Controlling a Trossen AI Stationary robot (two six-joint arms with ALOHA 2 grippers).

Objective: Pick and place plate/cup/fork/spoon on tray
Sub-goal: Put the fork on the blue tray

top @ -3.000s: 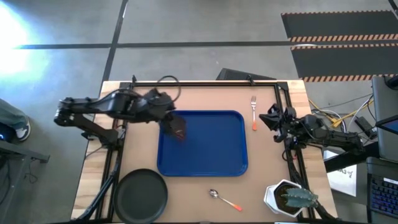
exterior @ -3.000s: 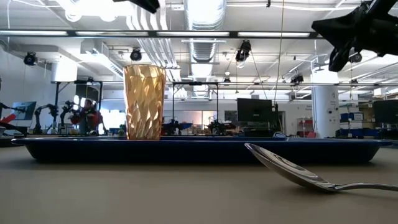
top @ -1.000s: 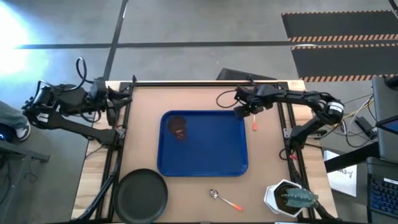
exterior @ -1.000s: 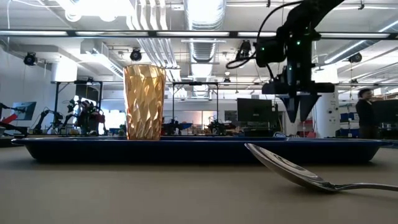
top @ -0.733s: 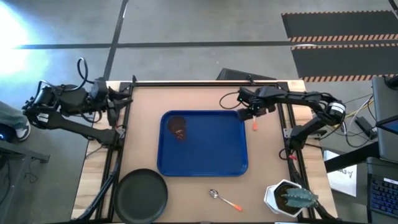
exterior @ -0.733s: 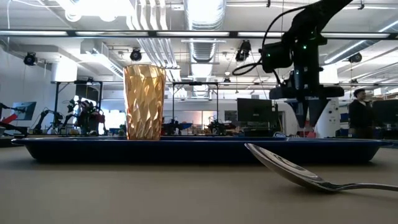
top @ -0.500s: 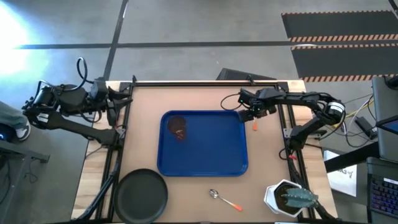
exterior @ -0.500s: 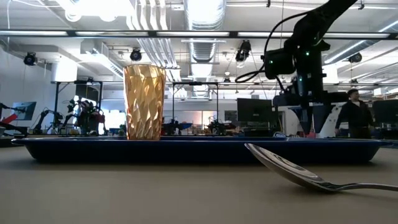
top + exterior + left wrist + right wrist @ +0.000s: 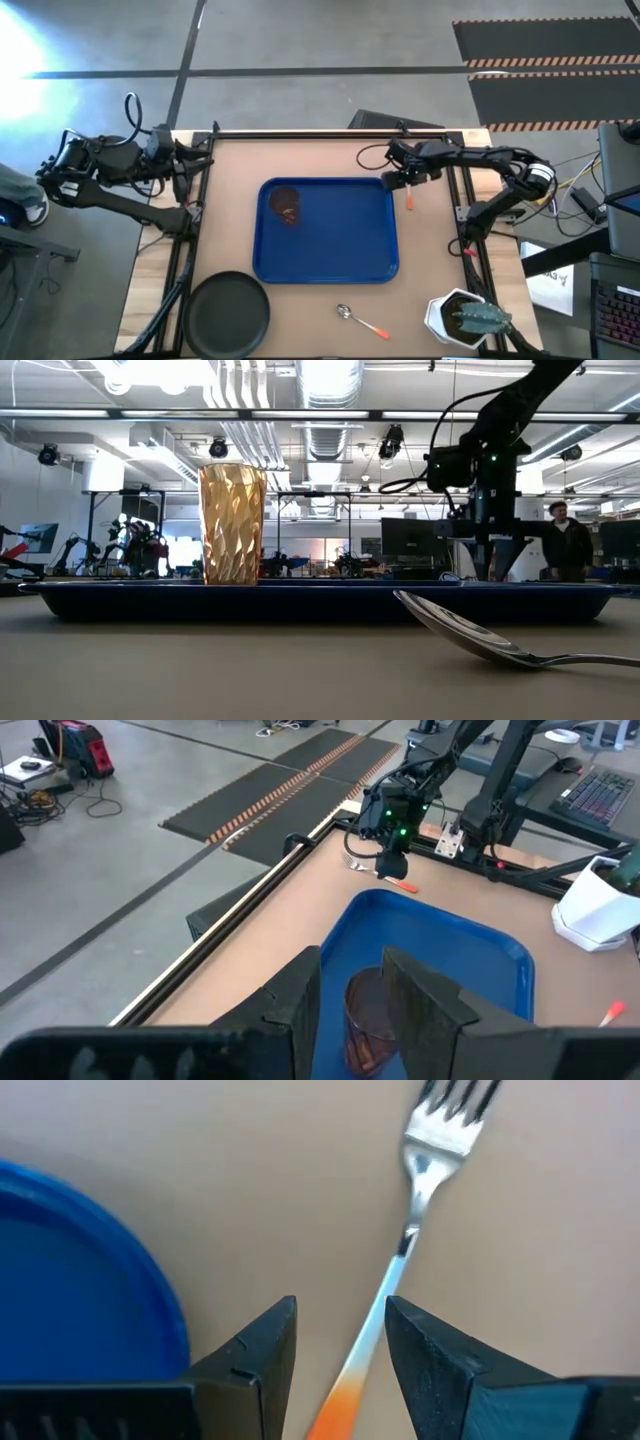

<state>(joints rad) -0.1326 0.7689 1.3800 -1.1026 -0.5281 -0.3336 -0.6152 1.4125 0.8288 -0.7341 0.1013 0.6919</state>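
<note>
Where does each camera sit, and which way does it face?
High: above the table, facing down; both arms show.
Low: at tabletop height, facing level across; spoon nearest, right arm beyond.
Left wrist: on left arm, facing across tray; own open jaws.
Right wrist: facing down at fork; own open jaws astride its handle.
Shared: high, low, left wrist all show the cup.
</note>
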